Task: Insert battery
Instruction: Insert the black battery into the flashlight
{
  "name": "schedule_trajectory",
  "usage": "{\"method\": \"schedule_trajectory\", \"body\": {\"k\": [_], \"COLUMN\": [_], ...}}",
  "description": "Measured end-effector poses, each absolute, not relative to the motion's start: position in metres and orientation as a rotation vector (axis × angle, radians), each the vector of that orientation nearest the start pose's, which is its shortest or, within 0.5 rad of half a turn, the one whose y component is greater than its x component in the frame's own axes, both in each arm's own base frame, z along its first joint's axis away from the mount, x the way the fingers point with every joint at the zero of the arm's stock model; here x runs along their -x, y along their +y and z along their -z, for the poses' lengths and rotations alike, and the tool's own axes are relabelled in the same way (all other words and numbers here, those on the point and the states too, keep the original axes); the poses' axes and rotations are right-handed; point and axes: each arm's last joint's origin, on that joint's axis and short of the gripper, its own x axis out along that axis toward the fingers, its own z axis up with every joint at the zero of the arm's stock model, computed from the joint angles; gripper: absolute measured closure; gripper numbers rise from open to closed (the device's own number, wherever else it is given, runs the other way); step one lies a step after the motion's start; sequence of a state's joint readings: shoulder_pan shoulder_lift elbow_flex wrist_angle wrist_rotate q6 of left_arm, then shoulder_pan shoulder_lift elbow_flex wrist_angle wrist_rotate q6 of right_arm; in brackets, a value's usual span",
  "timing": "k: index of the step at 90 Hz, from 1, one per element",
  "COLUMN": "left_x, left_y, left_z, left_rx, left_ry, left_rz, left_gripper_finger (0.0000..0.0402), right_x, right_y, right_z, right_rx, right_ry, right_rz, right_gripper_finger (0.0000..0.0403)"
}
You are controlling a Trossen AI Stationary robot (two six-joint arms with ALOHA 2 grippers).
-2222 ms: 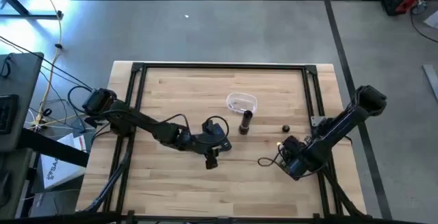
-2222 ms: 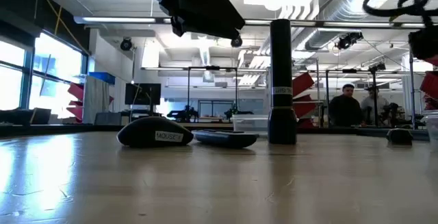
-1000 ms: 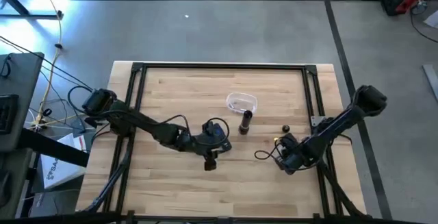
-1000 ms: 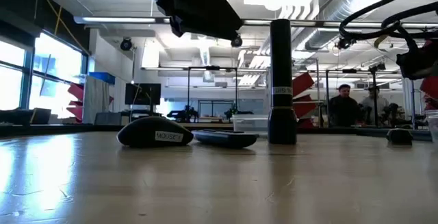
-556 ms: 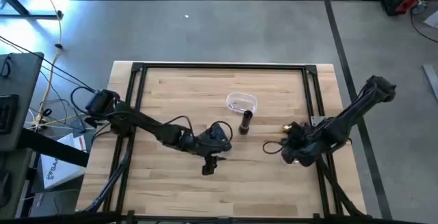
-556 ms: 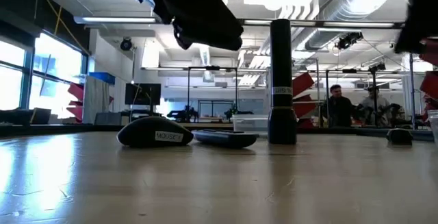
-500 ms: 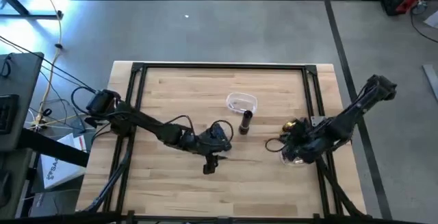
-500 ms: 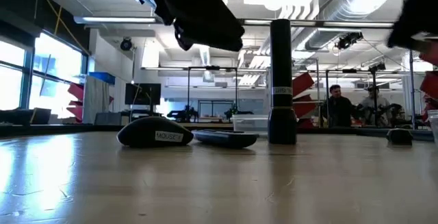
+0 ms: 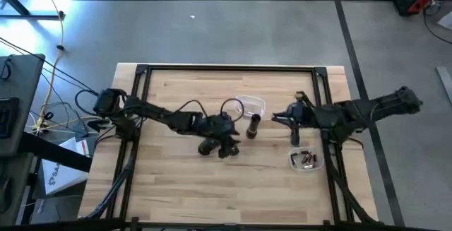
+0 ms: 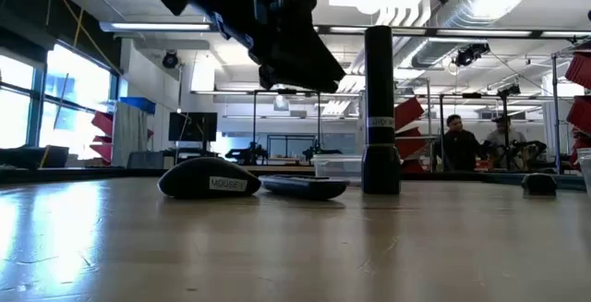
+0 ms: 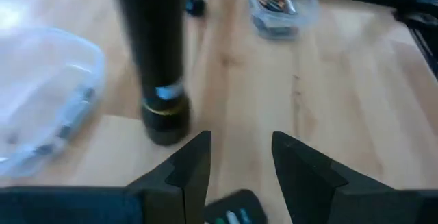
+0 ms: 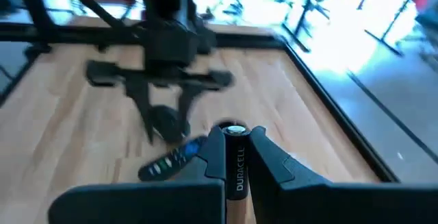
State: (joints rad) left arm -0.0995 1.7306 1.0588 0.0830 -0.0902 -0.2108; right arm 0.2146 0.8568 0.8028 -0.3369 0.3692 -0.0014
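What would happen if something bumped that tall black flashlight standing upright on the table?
The flashlight is tall and narrow and stands on one small end, so a sideways knock would probably tip it. Its round body would then likely roll across the smooth wooden table. It looks rigid, not floppy.

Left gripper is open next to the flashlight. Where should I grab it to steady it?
Take the flashlight on its slim barrel, about mid-height, above the wider end it stands on. It stands upright, so bring the left gripper in level from its own side, fingers either side of the tube. That probably leaves the top free for the right gripper holding the battery.
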Motion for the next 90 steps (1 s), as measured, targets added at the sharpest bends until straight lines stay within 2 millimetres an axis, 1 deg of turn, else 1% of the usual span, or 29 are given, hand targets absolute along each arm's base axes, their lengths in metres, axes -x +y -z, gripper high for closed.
{"method": "schedule_trajectory", "body": {"k": [10,22,34,42,49,65,77,90], "left_x": [-0.371,-0.373,-0.373,-0.370,-0.367,-0.360,-0.360,-0.361], "left_y": [-0.029,-0.025,-0.019,-0.016,-0.014,-0.010,-0.004,0.003], "left_z": [-0.206,-0.208,-0.208,-0.209,-0.214,-0.227,-0.230,-0.231], "left_rx": [0.137,0.115,0.108,0.098,0.094,0.058,0.040,0.051], "left_ry": [0.575,0.556,0.561,0.583,0.588,0.569,0.547,0.539], "left_rz": [-0.050,0.015,0.044,0.065,0.080,0.076,0.066,0.046], "left_gripper_finger": [0.0265,0.0265,0.0265,0.0265,0.0265,0.0265,0.0265,0.0265], "right_x": [-0.191,-0.208,-0.226,-0.232,-0.231,-0.219,-0.213,-0.208], "right_y": [0.016,0.007,0.005,0.006,0.003,-0.013,-0.018,-0.023], "right_z": [-0.312,-0.310,-0.311,-0.314,-0.309,-0.279,-0.271,-0.254], "right_rx": [0.115,0.134,0.209,0.256,0.272,0.209,0.157,0.104], "right_ry": [0.370,0.337,0.246,0.185,0.108,0.013,-0.103,-0.125], "right_rz": [0.114,0.049,-0.020,-0.038,-0.020,0.007,-0.050,-0.044], "right_gripper_finger": [0.0403,0.0403,0.0403,0.0403,0.0403,0.0403,0.0403,0.0403]}}
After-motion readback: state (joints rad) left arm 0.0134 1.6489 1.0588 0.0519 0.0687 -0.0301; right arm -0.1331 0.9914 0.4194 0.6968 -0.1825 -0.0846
